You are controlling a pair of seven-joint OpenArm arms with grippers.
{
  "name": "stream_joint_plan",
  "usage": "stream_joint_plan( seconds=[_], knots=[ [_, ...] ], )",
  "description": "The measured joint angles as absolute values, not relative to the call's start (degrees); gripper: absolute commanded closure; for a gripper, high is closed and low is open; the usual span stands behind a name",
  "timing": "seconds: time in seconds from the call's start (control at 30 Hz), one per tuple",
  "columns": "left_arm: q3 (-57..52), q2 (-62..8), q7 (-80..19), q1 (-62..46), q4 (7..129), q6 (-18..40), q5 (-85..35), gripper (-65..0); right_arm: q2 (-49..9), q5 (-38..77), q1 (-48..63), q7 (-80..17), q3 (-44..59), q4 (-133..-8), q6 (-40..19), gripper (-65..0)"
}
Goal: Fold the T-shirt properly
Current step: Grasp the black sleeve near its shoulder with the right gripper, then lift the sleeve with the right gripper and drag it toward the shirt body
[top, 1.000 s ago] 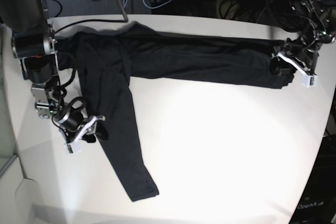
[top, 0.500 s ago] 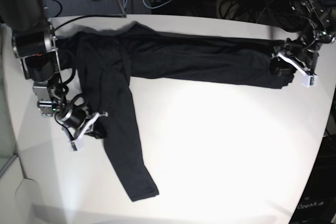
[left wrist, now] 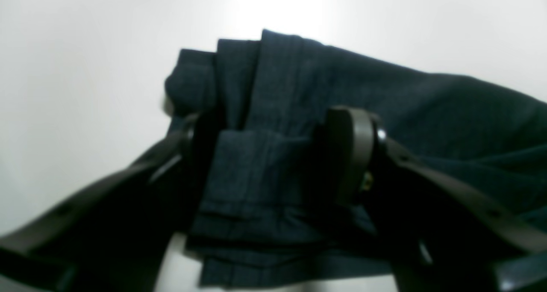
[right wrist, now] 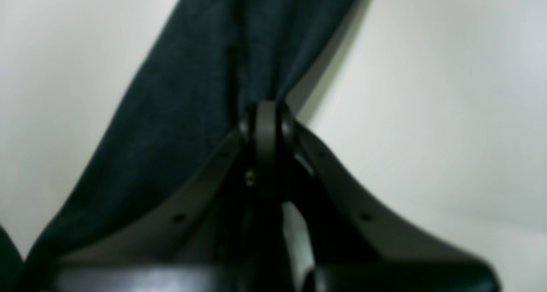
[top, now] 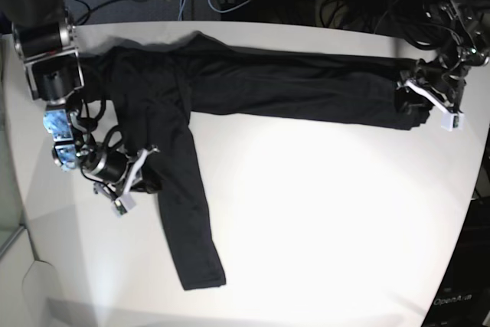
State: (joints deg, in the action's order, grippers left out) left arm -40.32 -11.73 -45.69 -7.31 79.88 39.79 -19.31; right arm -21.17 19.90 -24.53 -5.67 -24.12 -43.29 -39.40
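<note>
Fabric of the T-shirt (right wrist: 179, 95) is pinched tight in the right gripper (right wrist: 266, 125), whose jaws are pressed together with a fold of black cloth rising out from between them. In the base view that right gripper (top: 132, 181) sits at the left edge of the sleeve that runs toward the table's near edge, about midway along it, and the cloth there is drawn into a bunch toward the jaws.

At the far end of the T-shirt (top: 253, 86), the left gripper (left wrist: 273, 155) has its jaws apart with the layered end of the folded body lying between the two fingers (left wrist: 352, 155); whether they press on the cloth cannot be told. From the base camera the left gripper (top: 429, 97) is at the right end of the folded body.

The T-shirt lies on the white table (top: 329, 220): its body folded into a long strip stretching across to the left gripper, one sleeve running from the body toward the table's near edge and ending flat and free there.
</note>
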Motion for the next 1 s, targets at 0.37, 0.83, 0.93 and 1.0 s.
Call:
stream_joint_plan(
  seconds=[0.37,0.83,0.93,1.0],
  knots=[
    [-40.25,-11.73,-45.71,-6.76,79.88,39.83,-19.46,-36.3,-22.98,19.75,-14.74,-20.03,-24.14,-74.96,-39.81,-0.7],
    [-40.18,-11.75,-45.71,-6.68,79.85,39.79,-19.33,-36.3,-20.38,20.05,-1.54,-30.74,-19.79,-101.93,-40.05,-0.6],
    [-40.16,-11.75,-45.69,-6.63,79.85,39.81,-19.38,-36.3,-20.21,20.05,-1.91,-30.89,-19.33,-101.14,-40.03,-0.9],
    [-40.12,-11.75,-45.69,-6.68,79.85,39.81,-19.4,-36.3,-20.21,20.05,-2.76,-31.05,-17.98,-99.13,-40.03,-1.7]
  ],
)
